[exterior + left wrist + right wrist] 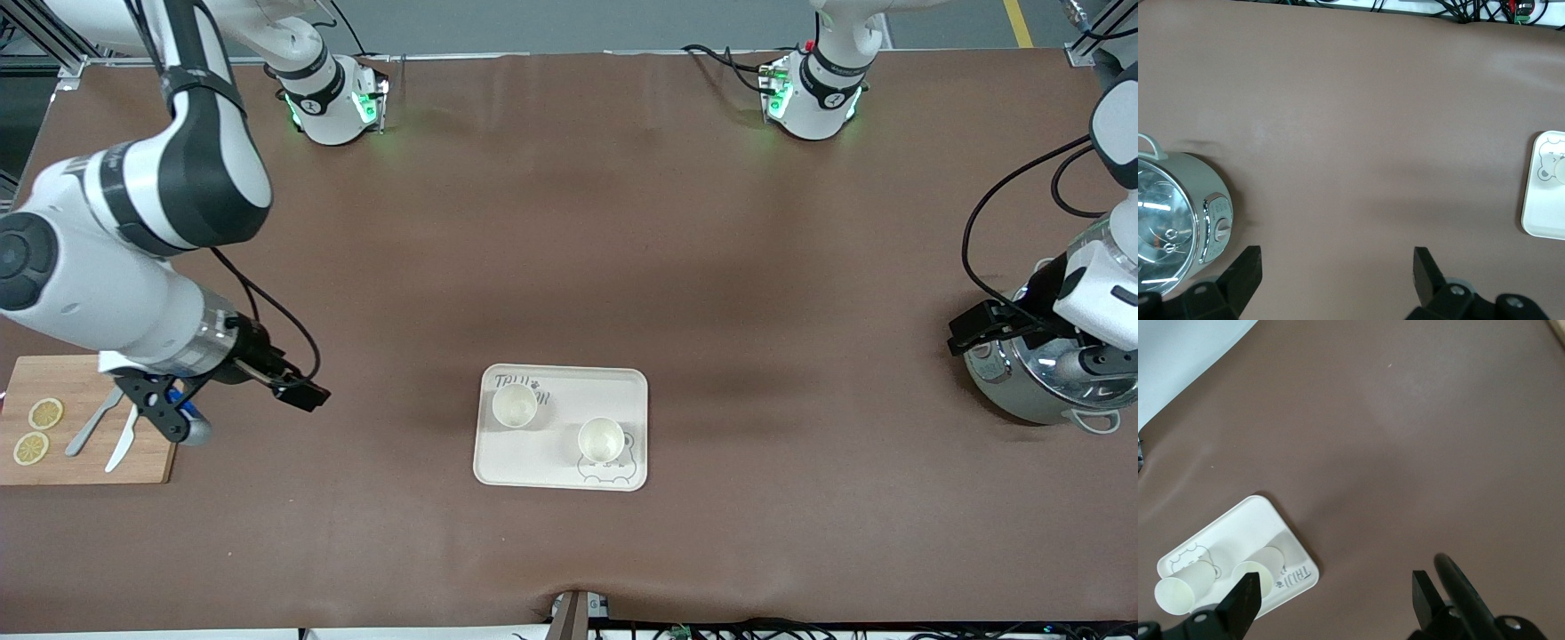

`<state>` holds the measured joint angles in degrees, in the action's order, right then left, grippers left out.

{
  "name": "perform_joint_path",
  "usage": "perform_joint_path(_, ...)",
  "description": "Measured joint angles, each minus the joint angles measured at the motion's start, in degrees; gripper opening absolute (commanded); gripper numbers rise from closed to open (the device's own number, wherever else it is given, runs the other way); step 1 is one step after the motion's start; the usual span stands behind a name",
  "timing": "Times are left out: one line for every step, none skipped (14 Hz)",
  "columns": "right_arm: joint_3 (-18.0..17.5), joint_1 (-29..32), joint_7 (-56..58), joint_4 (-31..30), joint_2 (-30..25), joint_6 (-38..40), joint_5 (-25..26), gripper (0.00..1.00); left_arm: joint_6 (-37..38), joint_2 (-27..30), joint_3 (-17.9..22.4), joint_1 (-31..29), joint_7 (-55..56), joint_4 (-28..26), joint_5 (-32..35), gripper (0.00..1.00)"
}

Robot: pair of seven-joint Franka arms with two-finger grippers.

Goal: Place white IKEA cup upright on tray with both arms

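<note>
We see the cream tray (562, 462) low in the centre of the front frame, on the brown worktop (569, 267). Two white cups stand upright on it: one cup (515, 405) at its upper left corner over the lettering, the other cup (600, 439) at its lower right by the bear drawing. Our right tool (169, 418) hangs at the frame's left edge beside a wooden cutting board (53, 462), fingers spread wide, gripping nothing. Our left tool (1337, 267) sits at the right edge above a pale green pot (1031, 382), equally wide and empty.
</note>
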<state>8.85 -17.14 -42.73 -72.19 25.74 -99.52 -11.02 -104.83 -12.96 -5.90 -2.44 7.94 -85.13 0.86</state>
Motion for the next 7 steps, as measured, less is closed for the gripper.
perform_joint_path(0.05,1.23,2.95,-0.64,-0.65,0.00,0.09,1.00,-0.11,-0.25,-0.04,0.18,-0.02,0.11,0.00,1.00)
perform_joint_path(0.07,2.42,5.58,-1.28,-1.27,0.01,0.23,1.00,-0.17,-0.50,-0.08,0.37,-0.02,0.33,0.00,1.00)
perform_joint_path(0.10,3.49,8.08,-1.78,-1.76,0.04,0.49,1.00,-0.19,-0.78,-0.11,0.47,-0.02,0.64,0.00,1.00)
perform_joint_path(0.10,4.34,10.59,-2.27,-2.22,0.09,0.96,1.00,-0.20,-1.06,-0.11,0.49,-0.02,0.87,0.00,1.00)
perform_joint_path(0.10,4.99,13.00,-2.99,-2.80,0.13,1.47,1.00,-0.20,-1.28,-0.11,0.47,-0.02,1.03,0.00,1.00)
perform_joint_path(0.09,5.52,15.44,-3.91,-3.48,0.13,2.23,1.00,-0.22,-1.43,-0.11,0.42,-0.02,1.12,0.00,1.00)
perform_joint_path(0.10,6.06,18.02,-4.89,-4.30,0.15,2.84,1.00,-0.22,-1.50,-0.11,0.38,-0.02,1.16,0.00,1.00)
